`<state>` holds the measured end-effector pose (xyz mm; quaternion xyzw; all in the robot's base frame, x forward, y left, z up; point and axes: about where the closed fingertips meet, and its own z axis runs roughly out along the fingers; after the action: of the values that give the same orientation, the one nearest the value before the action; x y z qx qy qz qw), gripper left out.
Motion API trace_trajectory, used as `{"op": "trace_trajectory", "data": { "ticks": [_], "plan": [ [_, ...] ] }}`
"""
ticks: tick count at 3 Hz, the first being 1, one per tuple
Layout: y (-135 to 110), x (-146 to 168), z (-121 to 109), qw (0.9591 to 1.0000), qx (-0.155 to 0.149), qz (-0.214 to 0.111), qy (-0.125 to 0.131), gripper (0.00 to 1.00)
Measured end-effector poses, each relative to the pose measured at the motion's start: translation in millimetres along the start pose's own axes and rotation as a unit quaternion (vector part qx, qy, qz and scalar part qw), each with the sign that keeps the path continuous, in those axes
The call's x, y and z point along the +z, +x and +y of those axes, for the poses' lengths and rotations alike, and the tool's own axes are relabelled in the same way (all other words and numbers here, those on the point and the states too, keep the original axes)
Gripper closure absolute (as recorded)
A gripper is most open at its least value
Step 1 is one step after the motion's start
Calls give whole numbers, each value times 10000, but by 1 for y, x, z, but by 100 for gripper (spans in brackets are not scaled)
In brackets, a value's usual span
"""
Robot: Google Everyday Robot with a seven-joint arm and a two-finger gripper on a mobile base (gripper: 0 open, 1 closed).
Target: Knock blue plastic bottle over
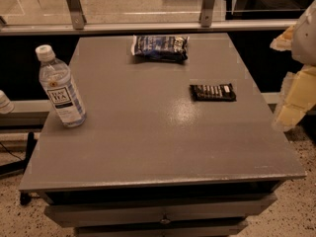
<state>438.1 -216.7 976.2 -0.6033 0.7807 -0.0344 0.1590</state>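
The blue plastic bottle (61,90) stands upright near the left edge of the grey table (148,132). It is clear bluish plastic with a white cap and a white-and-blue label. My gripper (295,83) shows at the right edge of the view, beyond the table's right side, with cream-yellow parts. It is far from the bottle, the whole table width away, and holds nothing that I can see.
A dark blue crinkled snack bag (159,48) lies at the table's far middle. A flat black ribbed packet (213,92) lies right of centre. A metal rail (148,26) runs behind the table. Another white-capped bottle (4,102) peeks in at far left.
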Motion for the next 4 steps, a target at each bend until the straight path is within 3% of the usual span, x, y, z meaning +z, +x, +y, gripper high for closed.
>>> {"op": "trace_trajectory", "data": {
  "ticks": [1,2,3,4],
  "plan": [
    [0,0,0,10000,0,0,0,0],
    [-9,11,4,9986,131,-468,-201,0],
    [-36,40,20,9887,358,-1364,-504,0],
    [-81,73,42,9680,426,-2337,-812,0]
  ]
}}
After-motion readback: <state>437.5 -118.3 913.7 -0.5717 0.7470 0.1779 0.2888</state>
